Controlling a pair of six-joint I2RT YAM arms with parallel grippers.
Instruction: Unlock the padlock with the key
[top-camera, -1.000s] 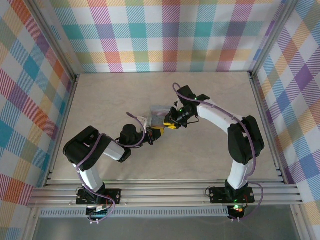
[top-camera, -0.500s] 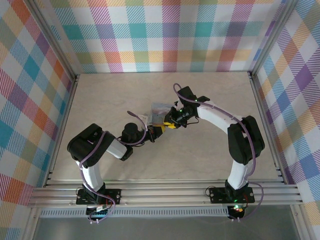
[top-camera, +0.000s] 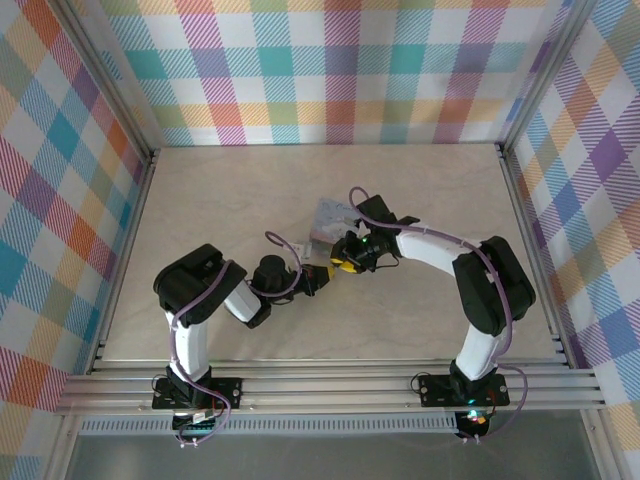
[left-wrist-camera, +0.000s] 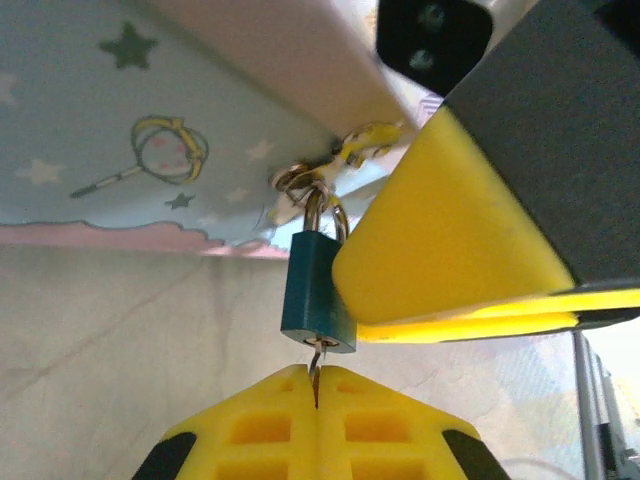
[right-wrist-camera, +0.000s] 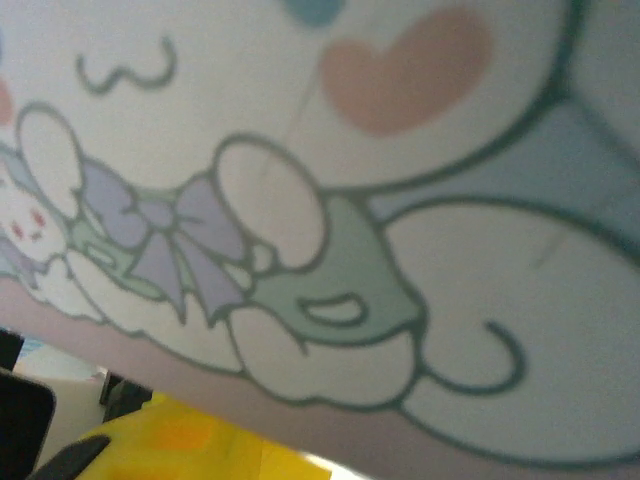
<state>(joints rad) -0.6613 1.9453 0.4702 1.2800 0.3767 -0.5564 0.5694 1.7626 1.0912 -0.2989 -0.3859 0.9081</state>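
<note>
padlock: dark-blue body (left-wrist-camera: 318, 292) hangs upright by its shackle (left-wrist-camera: 322, 208) from the clasp at the tin's edge, near the middle of the table (top-camera: 200, 200).
key: thin metal sliver (left-wrist-camera: 316, 358) standing upright, its tip at the padlock's underside.
left gripper: (left-wrist-camera: 314, 385) just below the padlock, jaws pressed together on the key.
right gripper: (top-camera: 344, 263) one yellow finger (left-wrist-camera: 440, 240) touches the padlock's right side; how far its jaws stand apart cannot be told.
tin: pale blue with stars (left-wrist-camera: 150, 120), cartoon lid close to the right wrist camera.
</note>
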